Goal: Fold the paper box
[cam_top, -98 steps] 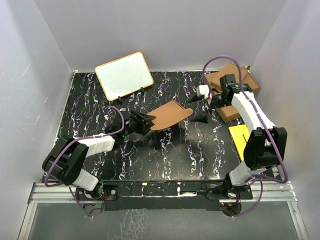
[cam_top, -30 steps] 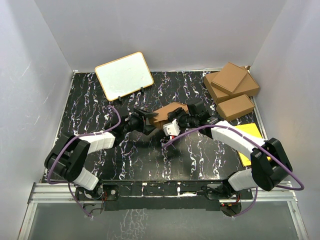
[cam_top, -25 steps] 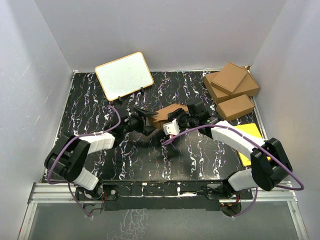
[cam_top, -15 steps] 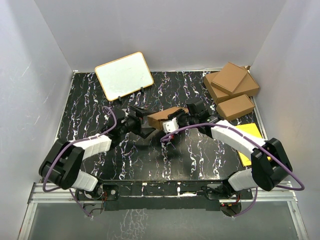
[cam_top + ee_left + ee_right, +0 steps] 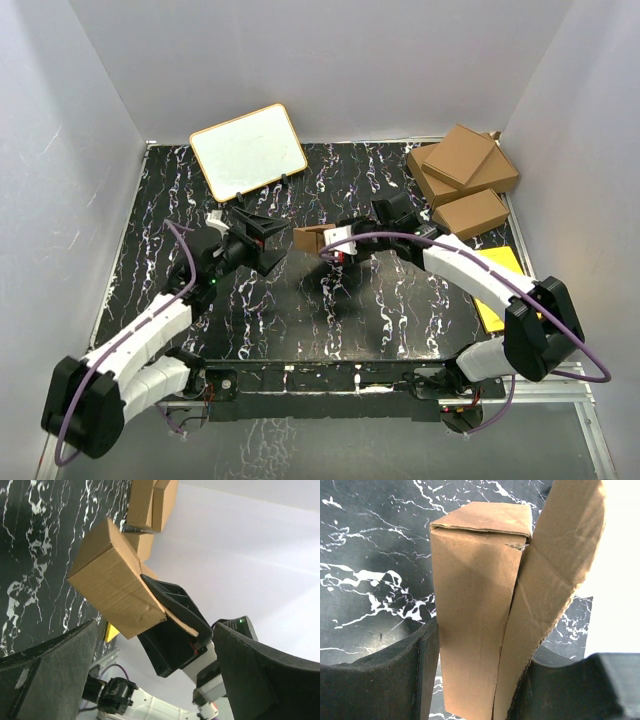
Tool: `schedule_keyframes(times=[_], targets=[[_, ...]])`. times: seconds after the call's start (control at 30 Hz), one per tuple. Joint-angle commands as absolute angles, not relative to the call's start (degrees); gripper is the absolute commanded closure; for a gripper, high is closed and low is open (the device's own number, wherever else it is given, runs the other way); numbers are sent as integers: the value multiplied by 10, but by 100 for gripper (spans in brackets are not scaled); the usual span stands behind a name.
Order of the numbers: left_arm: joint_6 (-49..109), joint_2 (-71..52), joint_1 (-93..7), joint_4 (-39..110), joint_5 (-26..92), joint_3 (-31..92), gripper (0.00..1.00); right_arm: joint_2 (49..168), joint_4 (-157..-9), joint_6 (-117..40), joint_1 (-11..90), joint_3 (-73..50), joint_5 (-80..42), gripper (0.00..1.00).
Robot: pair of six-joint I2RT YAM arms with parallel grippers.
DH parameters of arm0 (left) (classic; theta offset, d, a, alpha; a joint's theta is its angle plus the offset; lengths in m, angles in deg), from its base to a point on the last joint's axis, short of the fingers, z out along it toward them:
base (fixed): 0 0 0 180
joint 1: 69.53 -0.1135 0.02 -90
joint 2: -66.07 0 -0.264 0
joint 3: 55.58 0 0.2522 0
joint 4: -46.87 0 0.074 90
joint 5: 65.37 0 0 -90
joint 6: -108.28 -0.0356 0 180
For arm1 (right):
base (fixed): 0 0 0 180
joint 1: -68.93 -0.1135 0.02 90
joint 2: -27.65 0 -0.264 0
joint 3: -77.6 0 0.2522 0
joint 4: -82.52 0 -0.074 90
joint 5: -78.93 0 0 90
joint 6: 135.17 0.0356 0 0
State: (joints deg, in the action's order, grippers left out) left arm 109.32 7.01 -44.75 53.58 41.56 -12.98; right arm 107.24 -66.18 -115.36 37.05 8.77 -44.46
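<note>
The black, white-veined bench [image 5: 300, 330] fills the floor of my white-walled cell. On it, at 11 o'clock, a whiteboard [image 5: 248, 150] with a wooden rim stands tilted on small feet. At 2 o'clock three brown cartons [image 5: 460, 170] are heaped together, the top one lying askew across the others. A yellow sheet [image 5: 497, 272] lies flat at the 3 o'clock edge, partly under my right arm. The paper box [image 5: 308, 240] is just past the middle of the bench toward 12 o'clock. It is folded into a narrow brown block lying lengthwise from 9 to 3 o'clock. It looks raised off the surface, with a shadow under it toward 6 o'clock. My right wrist camera shows one long flap standing loose along its side and curling away from the body, while the far end is closed by a folded panel. My right end effector [image 5: 330, 243] is clenched on the box's 3 o'clock end, one finger on each long face. My left end effector [image 5: 268, 240] sits at 9 o'clock of the box, near it but not touching. Its fingers are spread wide toward the box and grip nothing.
</note>
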Motion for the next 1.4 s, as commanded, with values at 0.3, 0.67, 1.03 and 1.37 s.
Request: schedule_keyframes(times=[0.3,0.67,1.03,1.37], targets=[[749,193,-455,377,339,-98,3,1116,-608,-811,425,-43,-598,53],[709,175,-455,341,356,-91,5,1220,-594,-530,503,-67,-783,53],[752,83,-454,397,414,-100,8,1362,-727,-346,527,-28,-854,46],[791,-43,-428,441,432,-79,9,1433,-682,-384,527,-52,-783,26]])
